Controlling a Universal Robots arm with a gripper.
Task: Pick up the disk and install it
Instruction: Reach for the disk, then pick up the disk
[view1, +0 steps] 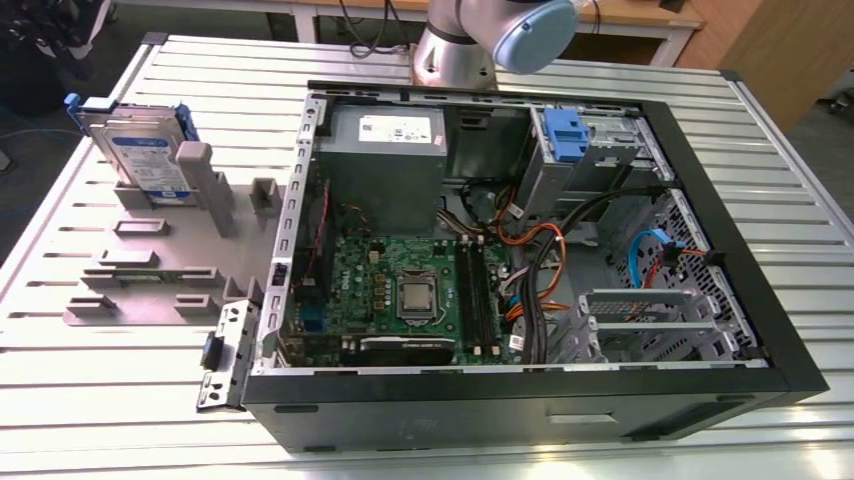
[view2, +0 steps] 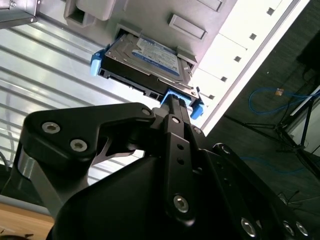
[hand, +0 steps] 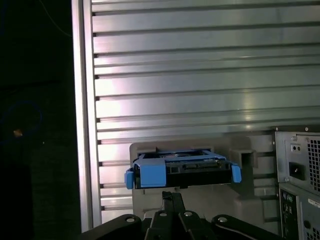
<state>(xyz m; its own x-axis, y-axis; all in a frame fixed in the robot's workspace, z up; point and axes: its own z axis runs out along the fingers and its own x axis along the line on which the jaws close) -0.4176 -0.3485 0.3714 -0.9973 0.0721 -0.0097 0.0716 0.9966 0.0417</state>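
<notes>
While the disk (view1: 140, 150) is standing on its edge in a slot of a grey moulded holder (view1: 160, 250), the robot arm (view1: 481, 40) is reaching in from the far edge of the slatted metal table (view1: 107, 390). The holder is lying on the table toward the exterior view's left, just beside an open computer case (view1: 534, 400). Blue carrier frame pieces are showing at both ends of the silver disk, and its white-and-blue label is facing outward.

Inside the case, a green motherboard (view1: 400, 290) is lying flat, a grey power supply (view1: 387, 150) is sitting at the far side, and a blue latch (view1: 566, 135) is sitting near the far corner.

Both wrist views are looking along the black tool (view2: 172, 102) (hand: 172, 197) toward the disk (view2: 145, 62) (hand: 182, 167). The tool's fingers are pressing together, closed on nothing, and pointing at the blue frame. The tool is showing near the disk in the exterior view.
</notes>
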